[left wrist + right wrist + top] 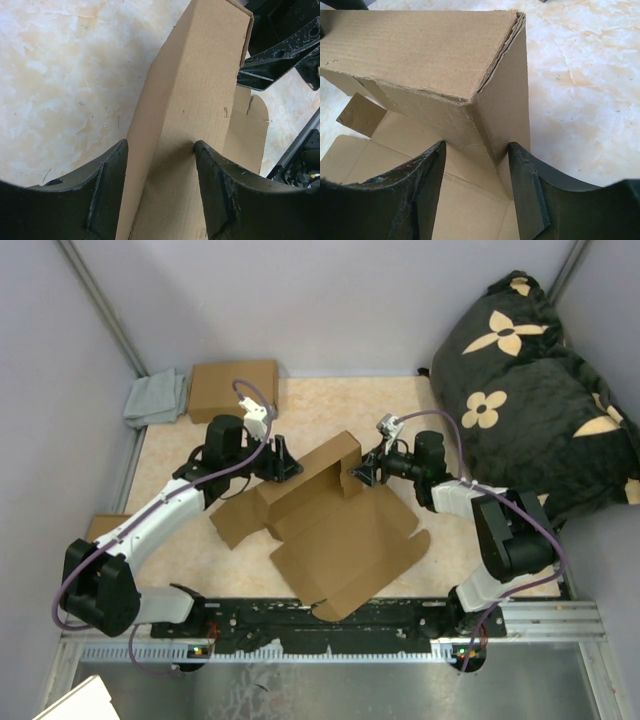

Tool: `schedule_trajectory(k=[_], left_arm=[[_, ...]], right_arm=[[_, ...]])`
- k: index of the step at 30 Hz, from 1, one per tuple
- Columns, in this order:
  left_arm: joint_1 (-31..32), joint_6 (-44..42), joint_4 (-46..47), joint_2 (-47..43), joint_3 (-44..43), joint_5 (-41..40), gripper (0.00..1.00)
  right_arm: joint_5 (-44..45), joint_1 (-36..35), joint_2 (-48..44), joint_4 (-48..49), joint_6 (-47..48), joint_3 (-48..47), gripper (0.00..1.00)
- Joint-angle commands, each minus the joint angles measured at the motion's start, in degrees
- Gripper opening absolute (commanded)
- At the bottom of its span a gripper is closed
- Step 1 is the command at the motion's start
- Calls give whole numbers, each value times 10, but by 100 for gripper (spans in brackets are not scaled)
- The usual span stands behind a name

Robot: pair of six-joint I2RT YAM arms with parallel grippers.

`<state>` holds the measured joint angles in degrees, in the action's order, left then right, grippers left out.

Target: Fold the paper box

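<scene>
Tabletop (320, 400) | left end effector (286, 464) open | right end effector (358, 472) part open at box (340, 540)

Lab booth: grey panels (350, 300), aluminium rails (101, 305)

Table (420, 410): pale marbled top | far left corner: crumpled grey cloth (155, 398) lies just beside a brown cardboard piece (233, 388) | right side: black cushion (530, 380) with beige flower print | near left corner: white sheet (75, 702)
</scene>
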<state>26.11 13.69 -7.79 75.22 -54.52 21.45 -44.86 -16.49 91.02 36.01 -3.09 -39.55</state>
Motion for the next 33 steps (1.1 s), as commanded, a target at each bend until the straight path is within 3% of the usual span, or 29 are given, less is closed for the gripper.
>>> schedule_trajectory(k=[1,10,14,16,23,25,29,33], left_arm=[[-14,7,0,-1,-14,25,62],[-39,22,19,0,-14,69,60],[-40,17,23,13,-13,95,59],[-39,20,23,19,-12,99,58],[-39,19,21,23,-11,96,57],[-40,18,22,19,-10,89,57],[-42,15,21,15,-12,89,59],[-41,19,24,20,-10,106,57]], right_arm=[[-35,-12,5,23,8,-25,54],[-44,-15,10,35,4,-29,54],[-1,-34,8,50,3,-23,51],[40,-49,6,63,2,-19,46],[195,-96,-9,68,17,3,14],[214,-97,-20,101,11,30,14],[191,-97,-33,129,11,56,26],[187,-97,-24,123,-7,40,17]])
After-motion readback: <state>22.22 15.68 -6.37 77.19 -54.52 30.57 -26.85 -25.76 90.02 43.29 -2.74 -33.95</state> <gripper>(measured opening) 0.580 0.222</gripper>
